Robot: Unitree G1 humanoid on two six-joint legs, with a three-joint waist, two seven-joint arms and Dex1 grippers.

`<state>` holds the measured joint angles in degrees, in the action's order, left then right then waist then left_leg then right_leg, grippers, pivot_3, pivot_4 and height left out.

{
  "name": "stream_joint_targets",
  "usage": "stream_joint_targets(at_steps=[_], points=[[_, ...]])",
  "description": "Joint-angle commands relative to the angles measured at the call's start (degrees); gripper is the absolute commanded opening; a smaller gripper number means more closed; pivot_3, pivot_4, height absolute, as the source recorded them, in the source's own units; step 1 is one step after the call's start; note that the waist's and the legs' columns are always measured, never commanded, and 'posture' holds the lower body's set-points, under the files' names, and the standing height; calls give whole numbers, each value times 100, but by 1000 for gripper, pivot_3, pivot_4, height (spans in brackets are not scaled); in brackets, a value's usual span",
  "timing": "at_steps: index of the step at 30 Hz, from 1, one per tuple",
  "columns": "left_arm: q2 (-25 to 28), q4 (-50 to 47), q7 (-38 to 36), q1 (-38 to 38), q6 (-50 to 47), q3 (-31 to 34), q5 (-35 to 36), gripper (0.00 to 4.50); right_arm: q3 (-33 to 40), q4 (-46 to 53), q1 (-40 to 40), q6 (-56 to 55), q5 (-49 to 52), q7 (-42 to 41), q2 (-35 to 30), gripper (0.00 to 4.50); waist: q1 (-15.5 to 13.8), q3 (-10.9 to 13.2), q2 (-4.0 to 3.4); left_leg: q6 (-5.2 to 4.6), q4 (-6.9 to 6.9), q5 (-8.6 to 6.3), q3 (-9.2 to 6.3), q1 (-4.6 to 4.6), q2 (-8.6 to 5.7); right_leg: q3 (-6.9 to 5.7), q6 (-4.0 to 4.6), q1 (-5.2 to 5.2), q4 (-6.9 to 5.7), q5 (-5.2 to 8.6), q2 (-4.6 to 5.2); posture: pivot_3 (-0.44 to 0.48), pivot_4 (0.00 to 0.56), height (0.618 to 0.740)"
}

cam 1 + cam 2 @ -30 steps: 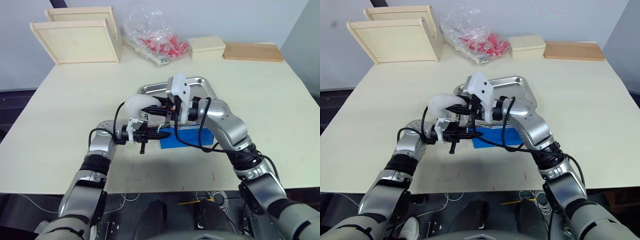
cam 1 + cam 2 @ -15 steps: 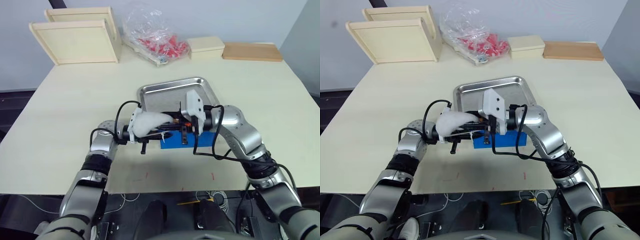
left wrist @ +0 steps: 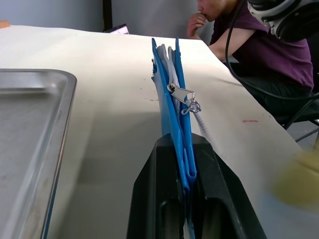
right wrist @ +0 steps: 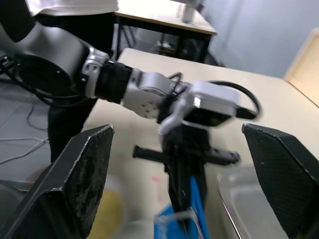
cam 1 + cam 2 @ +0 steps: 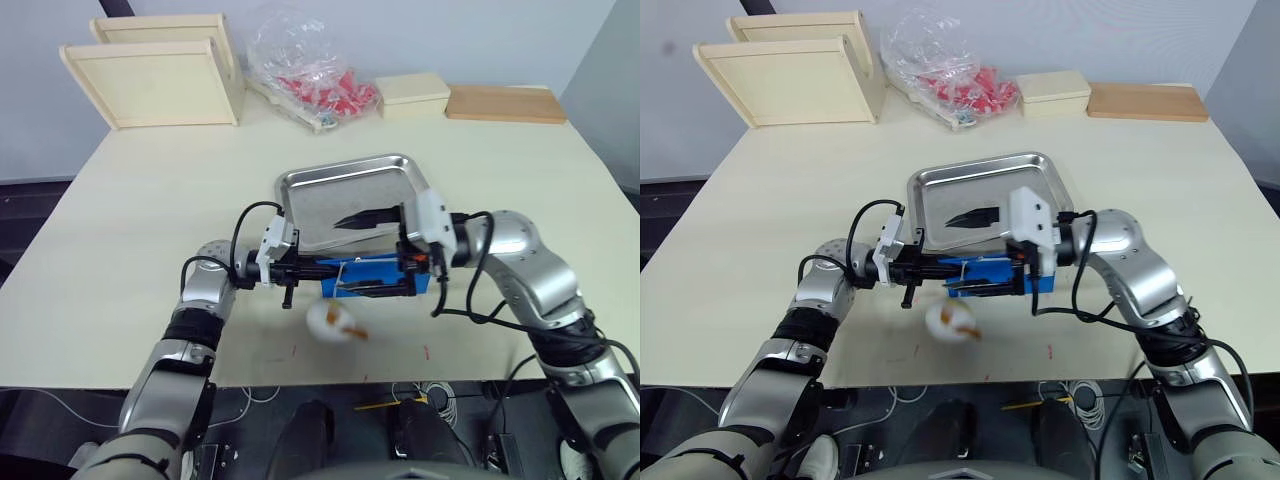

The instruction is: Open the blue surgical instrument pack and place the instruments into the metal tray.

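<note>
The left gripper's fingers (image 3: pixel 169 199) clamp the blue pack (image 5: pixel 370 275) on edge at centre frame, just below the metal tray (image 5: pixel 300 185). The right gripper's fingers (image 4: pixel 79 174) spread wide beside it. Opening underway; next, catch the pack's right end.

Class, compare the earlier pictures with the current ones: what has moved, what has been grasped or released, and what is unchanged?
The right gripper has let go, opened and swung off to the robot's right. A white bundle, earlier held up between the grippers, is now low at the table's near edge. The left gripper stays shut on the blue pack; the metal tray stays put.
</note>
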<state>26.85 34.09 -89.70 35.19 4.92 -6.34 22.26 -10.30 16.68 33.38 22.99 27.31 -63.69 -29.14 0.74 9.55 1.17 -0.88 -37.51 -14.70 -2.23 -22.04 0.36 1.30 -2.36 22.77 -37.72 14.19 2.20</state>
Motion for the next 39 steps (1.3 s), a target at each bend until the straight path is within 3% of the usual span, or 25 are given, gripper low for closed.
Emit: stream_joint_targets(at_steps=[1,6,11,22,23,25,32,39], points=[[27,64,-280,-58,76,-94,-66,0,353,70,-244,149,145,-33,-331,4356,0,0,0,0,0,0,1,0,0,1,0,0,0,0,0,0,150,740],[46,180,-280,-54,172,-126,-82,0,472,-601,-531,341,203,-273,-740,4356,3,0,1,0,0,0,8,2,-1,7,0,-1,3,0,0,0,150,740],[45,209,-280,-29,217,-142,-93,0,286,-1411,-632,-104,-89,-327,-491,4356,7,-2,4,0,0,0,15,6,-1,14,-1,-2,2,0,-7,0,150,740],[104,206,-280,-66,248,-100,-116,0,24,-2074,-628,-835,-563,-709,-288,4356,8,-2,3,0,0,0,17,6,-1,16,-1,-1,1,0,-7,0,150,740],[105,203,-280,-71,247,-95,-117,0,29,-2108,-626,-872,-578,-724,-272,4000,8,-2,3,0,0,0,17,6,-1,16,-1,-1,1,0,-7,0,150,740],[109,194,-280,-81,246,-90,-117,0,84,-2149,-622,-888,-543,-714,-213,3755,8,-2,3,0,0,0,17,6,-1,16,-1,-1,0,0,-7,0,150,740],[132,208,-280,-84,265,-110,-115,0,332,-2143,-556,-584,-186,-692,17,210,7,-2,3,0,0,0,16,6,0,16,-1,-1,0,0,-7,0,150,740],[119,245,-280,-60,291,-127,-112,0,298,-2279,-596,-691,-317,-721,15,95,8,-2,3,0,0,0,17,6,-1,16,-1,-1,0,0,-7,0,150,740]])
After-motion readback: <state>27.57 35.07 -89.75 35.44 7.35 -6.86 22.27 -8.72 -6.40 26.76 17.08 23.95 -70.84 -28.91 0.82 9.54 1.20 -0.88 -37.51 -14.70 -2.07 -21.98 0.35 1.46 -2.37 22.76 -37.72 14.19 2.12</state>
